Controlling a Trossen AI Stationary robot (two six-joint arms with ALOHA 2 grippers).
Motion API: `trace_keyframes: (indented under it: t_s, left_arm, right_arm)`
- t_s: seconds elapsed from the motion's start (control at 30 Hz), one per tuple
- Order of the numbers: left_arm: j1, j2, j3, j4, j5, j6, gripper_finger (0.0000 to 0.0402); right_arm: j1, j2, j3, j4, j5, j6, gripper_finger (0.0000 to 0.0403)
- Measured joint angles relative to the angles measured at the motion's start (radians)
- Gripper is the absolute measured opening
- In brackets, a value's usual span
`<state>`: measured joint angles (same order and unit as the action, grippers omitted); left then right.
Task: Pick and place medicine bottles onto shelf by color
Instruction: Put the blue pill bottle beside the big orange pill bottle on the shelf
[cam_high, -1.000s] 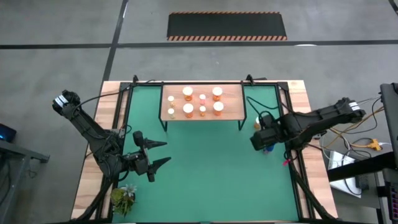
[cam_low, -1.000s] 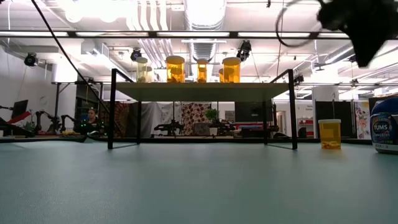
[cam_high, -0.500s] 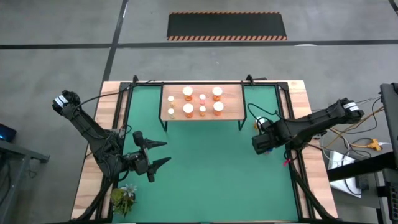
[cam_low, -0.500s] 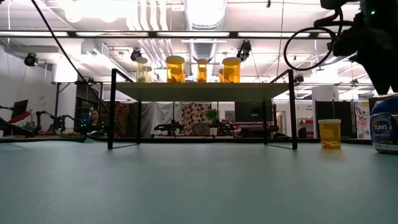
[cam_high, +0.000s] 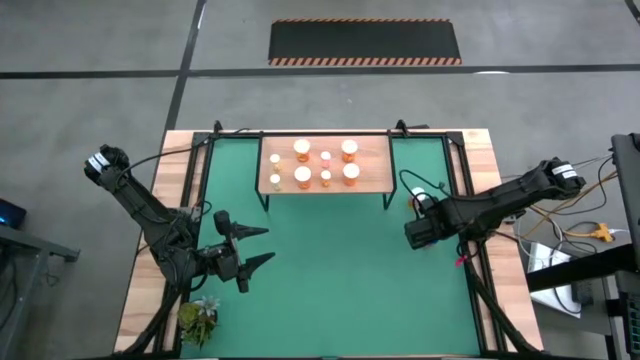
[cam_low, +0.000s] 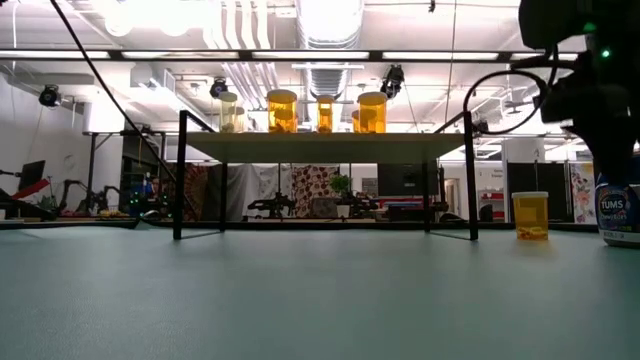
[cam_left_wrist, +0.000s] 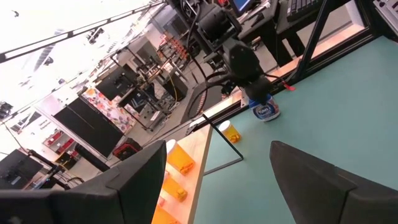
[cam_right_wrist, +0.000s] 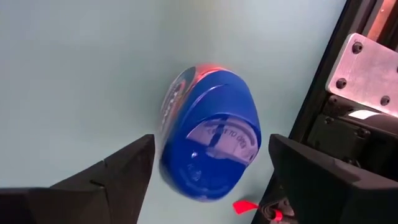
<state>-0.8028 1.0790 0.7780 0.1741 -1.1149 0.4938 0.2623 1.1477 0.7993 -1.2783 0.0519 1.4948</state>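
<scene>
eight orange bottles (cam_high: 325, 165) already stand on the shelf (cam_high: 375, 181); one orange bottle (cam_low: 530, 215) remains on the desk; right claw (cam_right_wrist: 208, 155) open astride the blue bottle (cam_right_wrist: 208, 142), gripping nothing; left claw (cam_high: 262, 245) open, empty.

Orange white-capped medicine bottles (cam_high: 302, 176) stand upright in two rows on the light-wood shelf (cam_high: 376, 180), one orange bottle (cam_low: 530, 215) and the blue bottle (cam_right_wrist: 208, 133) stand beside it on the mat.

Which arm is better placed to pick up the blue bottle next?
The right arm, probably. The right gripper hangs open directly above the blue bottle, fingers on either side of it. The left gripper is open too, but sits across the green mat, far from that bottle.
</scene>
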Motion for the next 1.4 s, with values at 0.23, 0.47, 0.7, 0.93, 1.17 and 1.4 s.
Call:
trace_keyframes:
  t_s: [0.23, 0.47, 0.7, 0.93, 1.17, 1.4]
  left_arm:
    - [0.0, 0.0, 0.0, 0.0, 0.0, 0.0, 0.027]
    - [0.0, 0.0, 0.0, 0.0, 0.0, 0.0, 0.027]
    - [0.0, 0.0, 0.0, 0.0, 0.0, 0.0, 0.027]
    - [0.0, 0.0, 0.0, 0.0, 0.0, 0.0, 0.027]
    - [0.0, 0.0, 0.0, 0.0, 0.0, 0.0, 0.027]
    - [0.0, 0.0, 0.0, 0.001, 0.0, 0.0, 0.027]
  right_arm:
    - [0.0, 0.0, -0.019, 0.032, 0.0, 0.008, 0.0275]
    - [0.0, 0.0, -0.019, 0.044, -0.001, 0.016, 0.019]
    - [0.0, 0.0, 0.008, 0.017, -0.04, -0.017, 0.0184]
    - [0.003, -0.001, 0.181, -0.003, -0.152, -0.261, 0.0182]
    - [0.042, 0.001, 0.414, 0.005, -0.219, -0.503, 0.0183]
    - [0.054, 0.006, 0.61, 0.004, -0.095, -0.771, 0.0176]
